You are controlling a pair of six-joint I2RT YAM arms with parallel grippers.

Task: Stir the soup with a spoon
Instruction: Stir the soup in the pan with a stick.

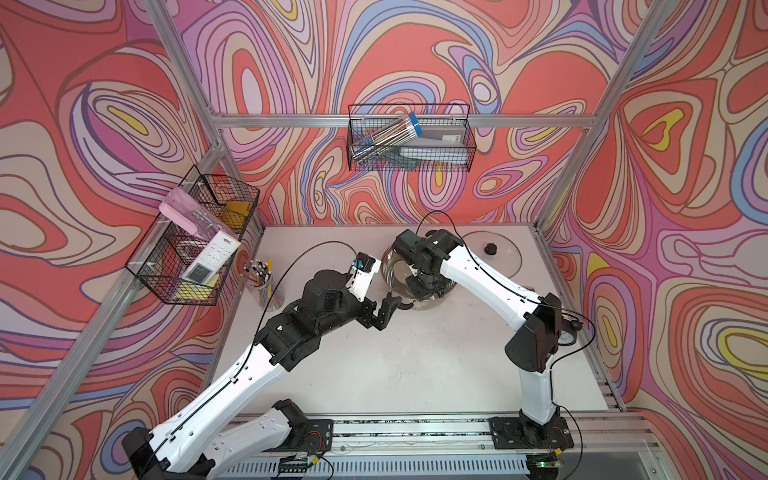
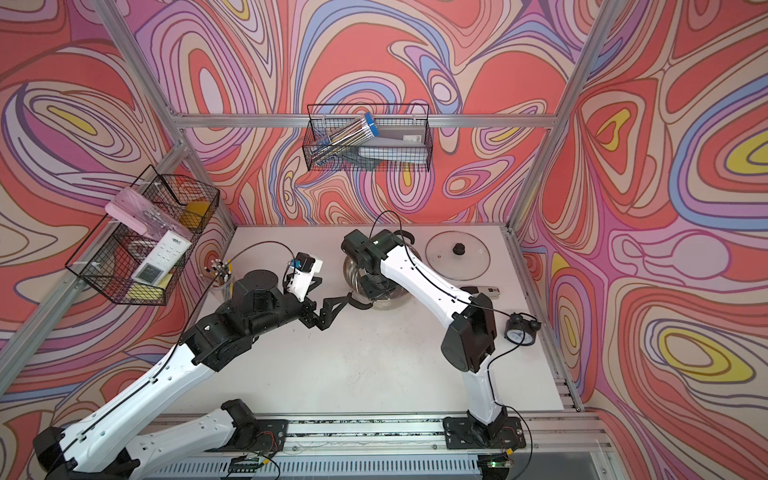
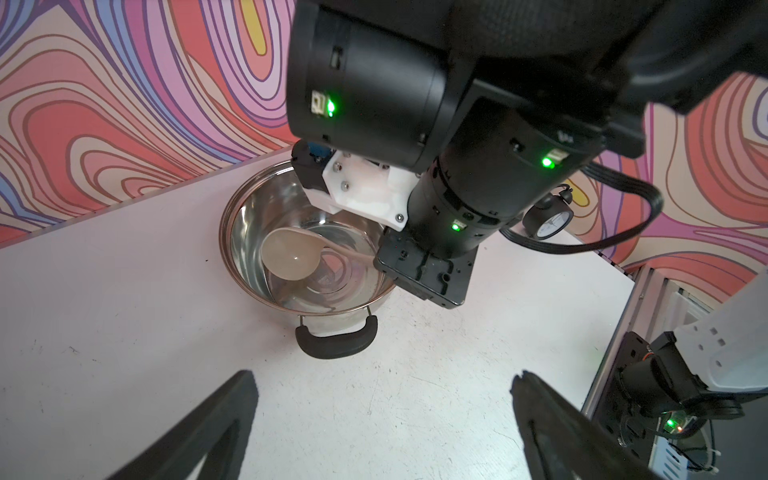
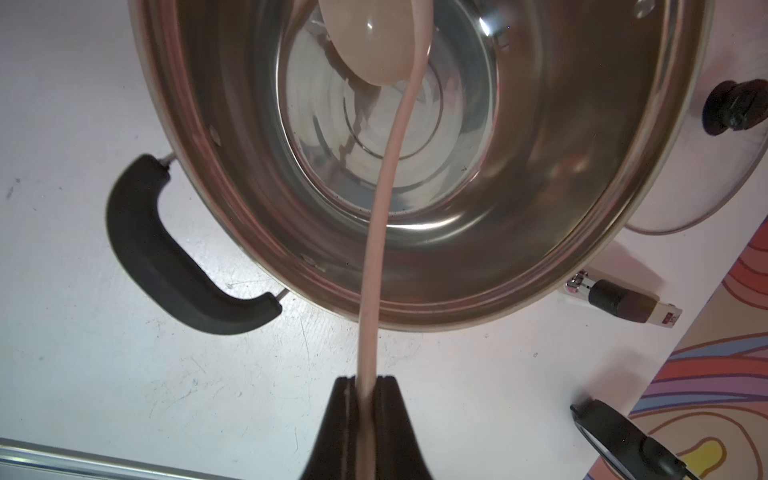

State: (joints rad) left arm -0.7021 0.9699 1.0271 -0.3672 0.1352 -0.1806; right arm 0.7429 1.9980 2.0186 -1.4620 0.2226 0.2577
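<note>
The right gripper is clamped narrow on the tail end of the spoon; from the jaws the slim handle runs straight ahead, its long axis in line with the fingers, crossing the near rim of the pot and curving down inside; the round bowl sits low, past the pot's middle. The stirring turns on that line, I judge: the bowl lies ahead of and below the right gripper, so a circling wrist should sweep it round the floor, provided the handle clears the rim; the left gripper stands wide and empty, aimed at the pot's black side handle, just beside it; to the right of the pot lies the glass lid.
</note>
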